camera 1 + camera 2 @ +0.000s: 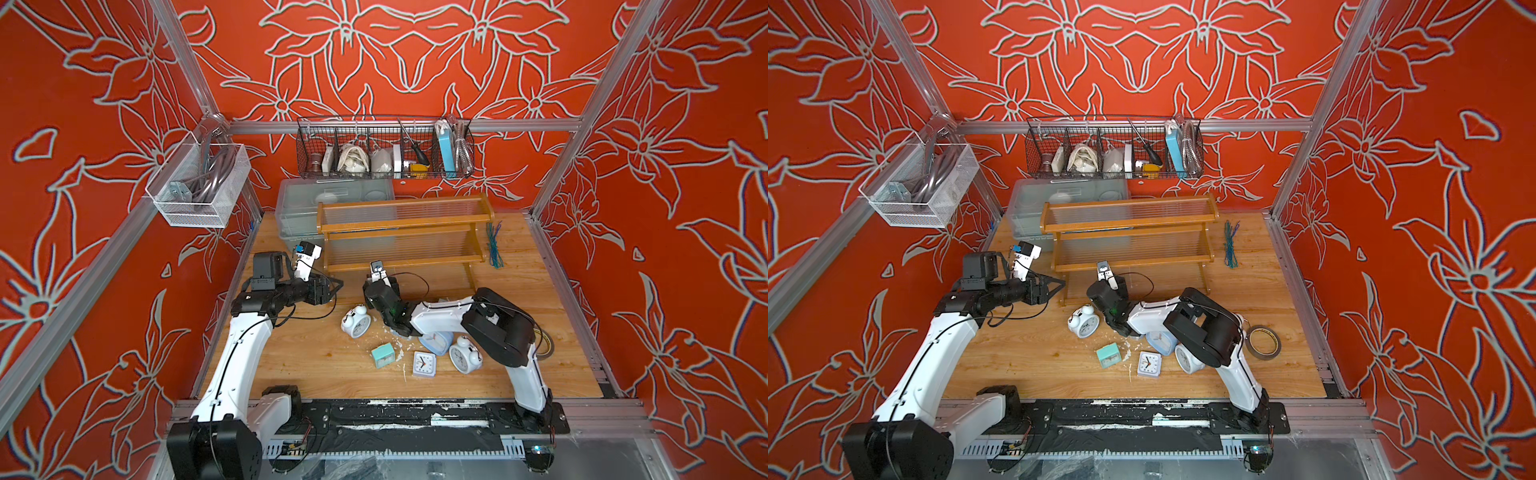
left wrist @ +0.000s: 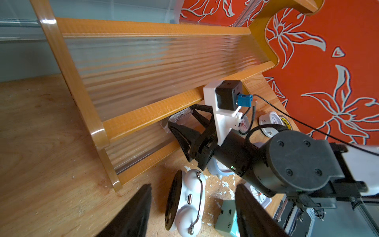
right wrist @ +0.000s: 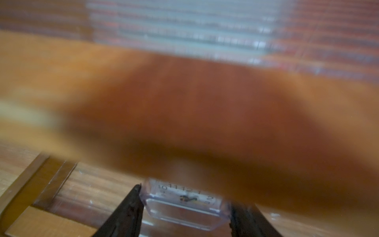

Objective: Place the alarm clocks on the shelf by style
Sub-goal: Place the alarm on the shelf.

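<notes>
In the right wrist view we saw the shelf (image 3: 205,115) only as a brown smear, too blurred to tell which tier. The small clear-cased clock (image 3: 184,200) was cut off from above by the smear (only ten through two could be read), and one fingertip of the right gripper (image 3: 184,197) lay hidden behind that smear. In a top view the right arm (image 1: 440,316) hid most of the pale-blue clock (image 1: 435,344), its face unreadable.

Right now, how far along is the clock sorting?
Barely started: the shelf shows no clocks yet. The right gripper holds a small square clock at a lower tier. Left on the table, among others: two twin-bell clocks, a pale-blue one, a teal one and a white square clock.
</notes>
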